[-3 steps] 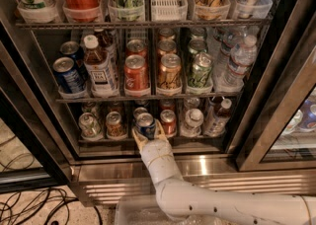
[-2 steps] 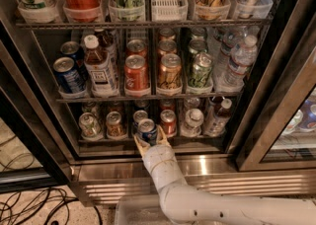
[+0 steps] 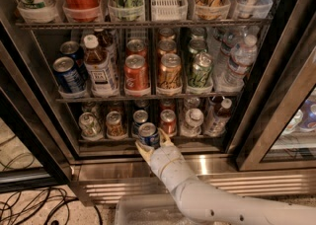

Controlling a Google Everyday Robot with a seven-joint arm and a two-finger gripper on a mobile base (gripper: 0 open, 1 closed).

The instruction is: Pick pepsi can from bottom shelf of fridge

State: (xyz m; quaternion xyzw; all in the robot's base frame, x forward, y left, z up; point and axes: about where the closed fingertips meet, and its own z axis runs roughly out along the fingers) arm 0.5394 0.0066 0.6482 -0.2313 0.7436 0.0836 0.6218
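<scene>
Pepsi can (image 3: 148,134) is sitting lower and nearer the front lip of the bottom shelf (image 3: 98,141) than a second ago, so it is sliding out of its lane. Just left of the pepsi can, the gold-orange can (image 3: 114,124) is staying put, and just right of the pepsi can the red can (image 3: 168,121) is standing undisturbed too. The pincer (image 3: 152,142) is clasping the pepsi can from the front, one finger on each side, its white arm trailing down and right of the pepsi can across the fridge (image 3: 207,166) base. Judging by that shift, the grasp is holding and the withdrawal is getting under way, though the pepsi can is not yet clearing the shelf.
</scene>
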